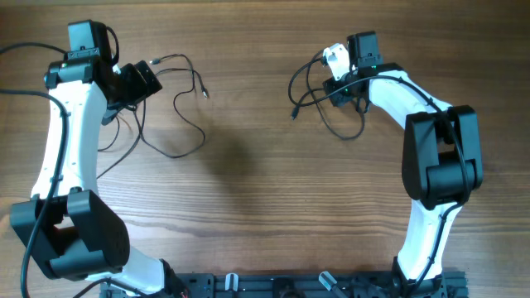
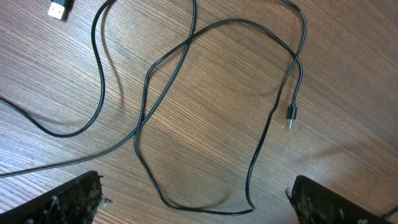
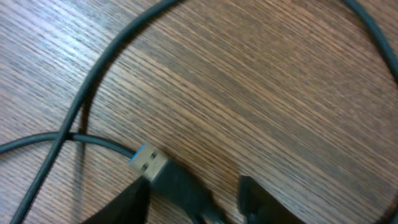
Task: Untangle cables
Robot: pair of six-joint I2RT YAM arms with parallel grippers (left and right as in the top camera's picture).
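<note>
A thin black cable (image 1: 201,132) lies in loose loops at the upper left of the wooden table. In the left wrist view this cable (image 2: 143,106) crosses over itself, with a small silver-tipped plug (image 2: 291,116) and a USB plug (image 2: 60,9). My left gripper (image 1: 145,79) is wide open above it, and its fingers (image 2: 196,182) straddle a bottom loop. A second black cable (image 1: 336,132) lies at the upper right under my right gripper (image 1: 338,83). Its USB plug (image 3: 150,161) with a blue insert lies between the right fingers (image 3: 193,186), against one finger, with a gap to the other.
The thick black arm cable (image 1: 16,50) trails off the left edge. The arm bases and a black rail (image 1: 273,285) stand at the front edge. Bare wood (image 1: 265,190) spans the table's middle.
</note>
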